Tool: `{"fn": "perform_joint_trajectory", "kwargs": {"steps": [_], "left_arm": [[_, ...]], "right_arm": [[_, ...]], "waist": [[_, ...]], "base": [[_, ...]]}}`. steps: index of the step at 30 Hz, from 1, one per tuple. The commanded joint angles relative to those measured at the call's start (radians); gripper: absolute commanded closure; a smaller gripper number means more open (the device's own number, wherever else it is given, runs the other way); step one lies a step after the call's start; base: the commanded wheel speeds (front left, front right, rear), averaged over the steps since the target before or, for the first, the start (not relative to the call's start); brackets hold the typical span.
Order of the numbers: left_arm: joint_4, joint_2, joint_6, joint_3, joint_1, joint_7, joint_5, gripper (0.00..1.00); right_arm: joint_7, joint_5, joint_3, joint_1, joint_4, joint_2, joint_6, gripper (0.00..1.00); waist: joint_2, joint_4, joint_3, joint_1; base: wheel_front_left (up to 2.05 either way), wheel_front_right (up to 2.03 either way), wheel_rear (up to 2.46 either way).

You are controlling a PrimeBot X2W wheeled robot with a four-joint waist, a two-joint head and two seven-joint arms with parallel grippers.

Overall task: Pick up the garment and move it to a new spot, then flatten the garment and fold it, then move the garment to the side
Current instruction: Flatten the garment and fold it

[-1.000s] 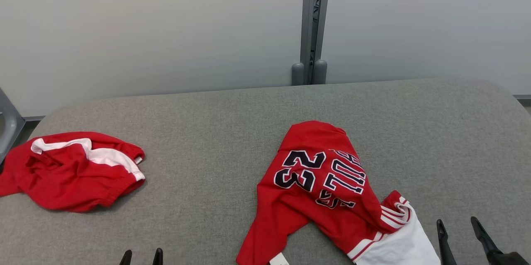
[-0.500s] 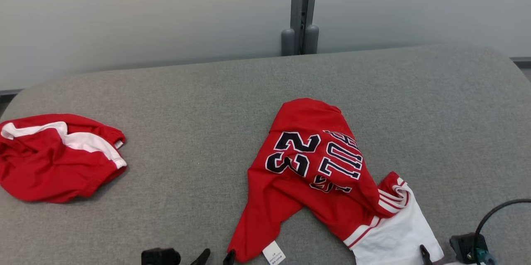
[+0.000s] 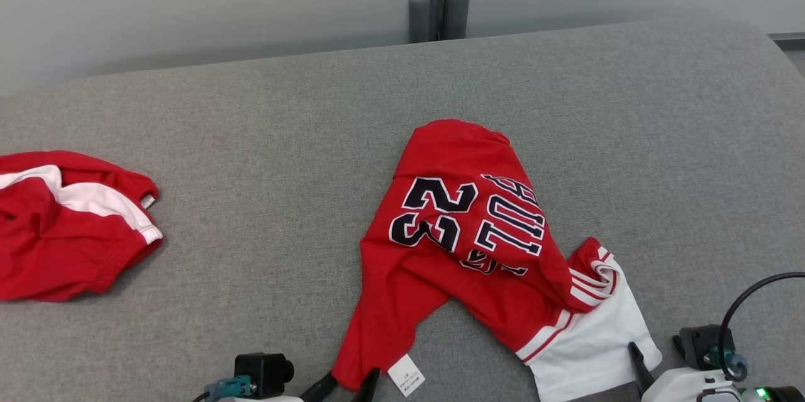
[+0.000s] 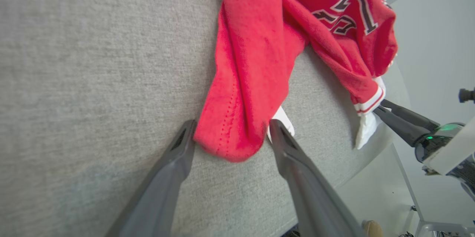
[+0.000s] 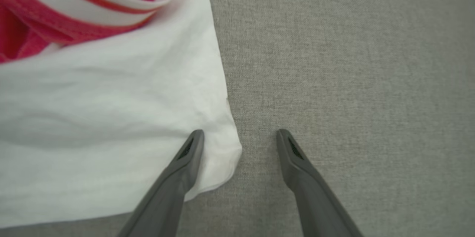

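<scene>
Red jersey (image 3: 434,276), black white-edged numerals, white panel, grey table (image 3: 264,156), second garment (image 3: 56,245) red-and-white

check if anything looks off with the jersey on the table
The red jersey lies crumpled and twisted on the grey table, its number 23 askew and a white label poking out by the open left gripper. A second red garment sits bunched at the table's left.

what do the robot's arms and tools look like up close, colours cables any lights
Both the left tool and right tool have two long, tapering dark grey fingers with a small slot near the tip. The right wrist shell is white, with a green light and a looping black cable. Each wrist carries a black camera block with a teal plug.
</scene>
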Motion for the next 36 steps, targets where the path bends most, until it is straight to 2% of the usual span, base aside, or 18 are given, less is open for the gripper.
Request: {"fn": "perform_joint_trajectory", "kwargs": {"steps": [1,5,6,7,8,11,14,17,21,23,24,28,31,33,36], "left_arm": [[0.001,0.009,-0.002,-0.007,-0.02,-0.001,-0.009,0.0],[0.002,0.014,-0.002,-0.027,-0.032,-0.005,-0.017,0.0],[0.004,0.017,-0.002,-0.034,-0.037,-0.005,-0.023,0.31],[0.007,0.018,-0.002,-0.036,-0.041,-0.01,-0.027,0.62],[0.01,0.019,-0.002,-0.038,-0.044,-0.016,-0.034,1.0],[0.014,0.025,-0.002,-0.047,-0.047,-0.028,-0.067,1.0],[-0.019,0.036,-0.002,-0.019,-0.048,-0.051,-0.113,1.0],[-0.114,0.061,-0.002,0.027,-0.047,-0.061,-0.162,1.0],[-0.318,0.128,0.009,0.103,-0.024,-0.015,-0.222,1.0],[-0.431,0.158,0.023,0.136,-0.013,0.02,-0.254,1.0],[-0.543,0.185,0.037,0.167,-0.009,0.055,-0.288,1.0],[-0.732,0.225,0.068,0.212,-0.032,0.124,-0.352,1.0],[-0.828,0.24,0.095,0.232,-0.099,0.183,-0.411,1.0],[-0.844,0.271,0.113,0.25,-0.189,0.229,-0.423,1.0],[-0.783,0.302,0.139,0.262,-0.384,0.295,-0.44,1.0]], "right_arm": [[0.033,0.016,0.028,0.01,0.038,0.017,0.004,0.0],[0.048,0.038,0.057,0.004,0.045,0.02,0.006,0.0],[0.055,0.048,0.07,0.003,0.051,0.021,0.007,0.0],[0.057,0.064,0.08,0.001,0.053,0.024,0.008,0.74],[0.054,0.085,0.09,-0.003,0.052,0.026,0.008,1.0],[0.059,0.163,0.113,-0.011,0.042,0.025,0.008,1.0],[0.054,0.304,0.117,-0.018,-0.022,0.027,0.007,1.0],[0.058,0.496,0.072,-0.025,-0.169,0.004,0.002,1.0],[0.098,0.718,-0.018,-0.02,-0.419,-0.048,0.002,1.0],[0.118,0.799,-0.089,-0.029,-0.529,-0.064,0.002,1.0],[0.14,0.858,-0.158,-0.048,-0.624,-0.077,0.002,1.0],[0.201,0.93,-0.263,-0.112,-0.774,-0.076,0.002,1.0],[0.262,0.962,-0.304,-0.208,-0.85,-0.064,0.002,1.0],[0.3,0.933,-0.321,-0.306,-0.86,-0.069,0.002,1.0],[0.339,0.841,-0.331,-0.496,-0.798,-0.065,0.002,1.0]], "waist": [[0.0,-0.001,0.003,0.0],[0.0,-0.004,0.007,0.0],[0.0,-0.005,0.008,0.0],[0.0,-0.006,0.008,0.0],[0.0,-0.007,0.007,0.0],[0.0,-0.013,-0.001,0.0],[0.0,-0.018,-0.012,0.0],[0.0,-0.023,-0.023,0.0],[0.0,-0.034,-0.032,0.0],[0.0,-0.04,-0.034,0.0],[0.0,-0.044,-0.035,0.0],[0.0,-0.047,-0.018,0.0],[0.0,-0.045,0.019,0.0],[0.0,-0.04,0.063,0.0],[0.0,-0.026,0.148,0.0]], "base": [[0.0,0.0,0.0],[0.0,0.0,0.0],[0.0,0.0,0.0],[0.0,0.0,0.0],[0.0,0.0,0.0],[0.0,0.0,0.0],[0.0,0.0,0.0],[0.0,0.0,0.0],[0.0,0.0,0.0],[0.0,0.0,0.0],[0.0,0.0,0.0],[0.0,0.0,0.0],[0.0,0.0,0.0],[0.0,0.0,0.0],[0.0,0.0,0.0]]}}
